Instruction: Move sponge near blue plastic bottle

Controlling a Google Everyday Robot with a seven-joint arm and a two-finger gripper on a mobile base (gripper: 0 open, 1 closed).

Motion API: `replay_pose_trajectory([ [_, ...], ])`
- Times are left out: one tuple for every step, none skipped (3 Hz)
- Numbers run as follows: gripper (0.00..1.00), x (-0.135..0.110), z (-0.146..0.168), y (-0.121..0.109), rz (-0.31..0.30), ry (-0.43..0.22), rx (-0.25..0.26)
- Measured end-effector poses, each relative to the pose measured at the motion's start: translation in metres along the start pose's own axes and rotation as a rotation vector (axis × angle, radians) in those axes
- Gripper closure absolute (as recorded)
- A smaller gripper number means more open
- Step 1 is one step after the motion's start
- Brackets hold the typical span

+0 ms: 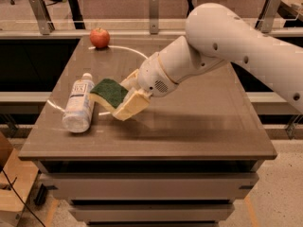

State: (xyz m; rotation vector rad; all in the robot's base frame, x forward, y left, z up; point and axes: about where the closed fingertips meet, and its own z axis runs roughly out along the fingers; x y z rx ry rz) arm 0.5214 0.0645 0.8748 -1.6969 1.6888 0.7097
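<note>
The sponge (108,91), dark green on top with a pale yellow base, is just above the brown table (199,126) at centre left. My gripper (127,98) is opening around the sponge, its cream pads above and below the sponge's right end. The blue plastic bottle (79,103), clear with a white cap and a white-and-blue label, lies on its side on the table's left part. The sponge's left edge is right beside the bottle; I cannot tell whether they touch.
A red apple (100,37) stands at the table's far left corner. A white curved line (128,48) runs across the tabletop. My white arm (227,46) reaches in from the upper right. Metal railing posts stand behind the table.
</note>
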Motion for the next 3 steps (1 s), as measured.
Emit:
replay_pose_trajectory([
  [0.12,-0.0008,0.0097,-0.0064,0.009,-0.008,0.005],
  [0.00,-0.0035,0.0067,-0.0120,0.019,-0.022,0.040],
  [0.00,-0.0035,0.0068,-0.0119,0.019,-0.022,0.040],
])
